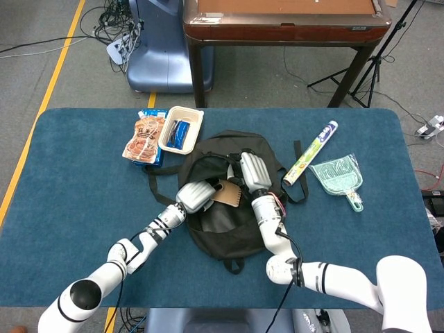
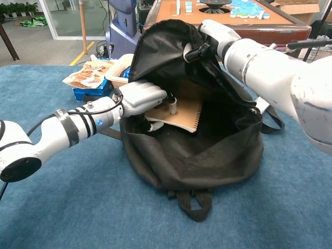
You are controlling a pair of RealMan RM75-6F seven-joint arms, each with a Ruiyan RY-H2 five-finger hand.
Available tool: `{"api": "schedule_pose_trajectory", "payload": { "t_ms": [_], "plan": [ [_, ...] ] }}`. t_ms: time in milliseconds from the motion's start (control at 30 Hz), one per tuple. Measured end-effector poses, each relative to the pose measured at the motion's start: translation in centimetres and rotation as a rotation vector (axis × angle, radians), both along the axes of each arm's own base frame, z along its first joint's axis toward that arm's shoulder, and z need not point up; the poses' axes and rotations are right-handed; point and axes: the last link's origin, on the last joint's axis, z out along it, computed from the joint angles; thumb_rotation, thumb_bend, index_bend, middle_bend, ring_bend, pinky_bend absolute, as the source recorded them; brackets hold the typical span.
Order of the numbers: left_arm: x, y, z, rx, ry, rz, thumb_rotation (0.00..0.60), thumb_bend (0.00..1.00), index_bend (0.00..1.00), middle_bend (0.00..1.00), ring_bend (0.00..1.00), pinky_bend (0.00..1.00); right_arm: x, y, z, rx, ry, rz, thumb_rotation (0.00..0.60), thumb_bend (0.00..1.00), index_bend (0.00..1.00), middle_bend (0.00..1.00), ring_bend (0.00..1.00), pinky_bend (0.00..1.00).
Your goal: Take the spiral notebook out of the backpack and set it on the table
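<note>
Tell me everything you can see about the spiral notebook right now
The spiral notebook has a plain tan, cardboard-looking cover with a wire coil along its right edge. It lies tilted in the mouth of the open black backpack, still inside, its lower left end hidden. The left hand grips its left side, fingers over the cover. The right hand holds the bag's upper flap and does not touch the notebook.

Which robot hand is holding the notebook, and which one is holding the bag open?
The left hand grips the spiral notebook. The right hand holds up the backpack by its top edge.
</note>
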Motion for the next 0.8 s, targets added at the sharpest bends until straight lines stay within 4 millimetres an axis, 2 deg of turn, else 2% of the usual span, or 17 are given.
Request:
{"api": "schedule_pose_trajectory", "payload": {
  "t_ms": [200,333,600,800],
  "plan": [
    [0.8,-0.2,0.2,0.010,-0.041,-0.045,0.600,0.41,0.59,0.57,0.56,0.62,-0.1,-0.2,0.2,0.007,-0.012,-0.018,0.600,0.81,0.72,0.58,0.38,0.18],
    [1.4,-0.2,0.6,0.025,-0.088,-0.076,0.600,0.41,0.66,0.65,0.62,0.68,-0.2,-0.5,0.5,0.010,-0.027,-0.035,0.600,0.81,0.72,0.58,0.38,0.18],
    [1.7,-1.0,1.5,0.005,-0.191,-0.128,0.600,0.42,0.69,0.70,0.65,0.71,-1.0,-1.0,1.1,0.019,-0.022,-0.053,0.600,0.81,0.72,0.58,0.38,0.18],
    [1.2,-2.0,2.8,-0.010,-0.260,-0.193,0.600,0.42,0.70,0.72,0.69,0.76,-1.9,-1.0,1.6,0.021,-0.019,-0.059,0.600,0.81,0.72,0.58,0.38,0.19]
  ]
}}
